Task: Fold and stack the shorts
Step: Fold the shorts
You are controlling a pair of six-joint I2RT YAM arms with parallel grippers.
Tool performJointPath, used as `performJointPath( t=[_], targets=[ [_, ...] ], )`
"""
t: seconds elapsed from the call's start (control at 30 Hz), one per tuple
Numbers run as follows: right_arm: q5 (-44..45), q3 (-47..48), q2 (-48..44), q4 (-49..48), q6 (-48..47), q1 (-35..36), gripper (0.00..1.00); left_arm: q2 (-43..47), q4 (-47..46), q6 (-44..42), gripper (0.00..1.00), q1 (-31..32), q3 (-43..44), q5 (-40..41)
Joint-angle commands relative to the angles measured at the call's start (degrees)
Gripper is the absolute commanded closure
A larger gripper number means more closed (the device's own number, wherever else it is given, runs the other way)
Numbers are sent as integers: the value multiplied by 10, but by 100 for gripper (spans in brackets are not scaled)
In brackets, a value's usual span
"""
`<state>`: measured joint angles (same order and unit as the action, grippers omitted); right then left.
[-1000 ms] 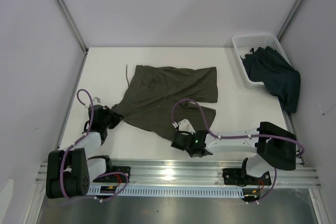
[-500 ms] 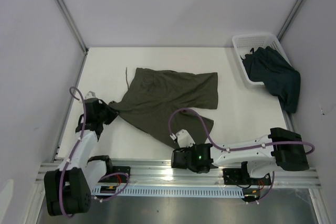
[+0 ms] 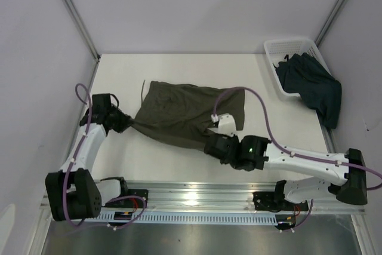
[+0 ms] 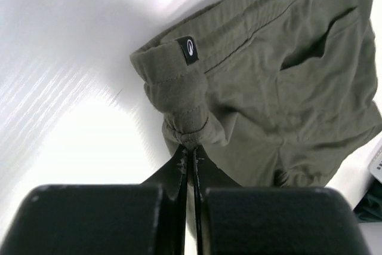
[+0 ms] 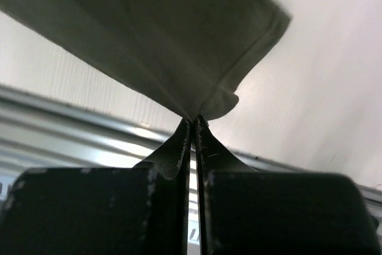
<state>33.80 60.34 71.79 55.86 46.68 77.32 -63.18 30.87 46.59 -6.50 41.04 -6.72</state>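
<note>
The olive-green shorts (image 3: 185, 114) lie mid-desk (image 3: 179, 70), now bunched into a narrower band than a second ago, when they lay spread out. The left gripper (image 3: 126, 125) is clamped on the waistband corner and has drawn it out to the left. The right gripper (image 3: 213, 141), pinched tight on a leg hem corner, has carried it up from the near edge. The navy shorts (image 3: 310, 85) still hang over the basket (image 3: 271, 49).

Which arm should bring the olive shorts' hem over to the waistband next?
Right, likely: right claw pinches the hem corner of the olive shorts; left claw just anchors the waistband.
</note>
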Motion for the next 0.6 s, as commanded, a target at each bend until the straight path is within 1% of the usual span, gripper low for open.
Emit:
performJointPath(
  t=[0.0,0.07,0.1,0.13,0.17,0.2,0.23,0.27,0.3,0.43,0.47,0.53,0.57],
  targets=[
    [17,37,-32,4,-67,-73,100,-50,26,19,100,-2,93,-2],
    [6,50,-41,-12,-98,-107,100,-76,43,25,100,-1,133,0],
    [-3,57,-42,-14,-121,-141,100,-99,45,28,100,-2,146,-2],
    [-8,70,-42,-19,-134,-157,100,-110,47,31,100,-1,182,-13],
    [-14,77,-41,-28,-149,-172,100,-121,51,40,100,0,193,-18],
    [-23,85,-39,-32,-173,-202,100,-140,51,45,100,-1,205,-22],
    [-29,101,-34,-36,-185,-217,100,-149,50,49,100,-1,234,-33],
    [-36,109,-31,-45,-197,-231,100,-157,48,60,100,-1,242,-37],
    [-47,119,-26,-47,-207,-260,100,-166,48,65,100,-1,260,-40],
    [-72,156,3,-61,-246,-320,100,-221,46,83,100,-1,310,-47],
    [-75,167,16,-65,-250,-332,100,-229,47,86,100,-1,336,-52],
    [-94,174,26,-76,-262,-361,100,-259,46,93,100,-1,352,-58],
    [-100,178,36,-84,-270,-371,100,-269,46,97,100,-1,377,-57]
  ],
)
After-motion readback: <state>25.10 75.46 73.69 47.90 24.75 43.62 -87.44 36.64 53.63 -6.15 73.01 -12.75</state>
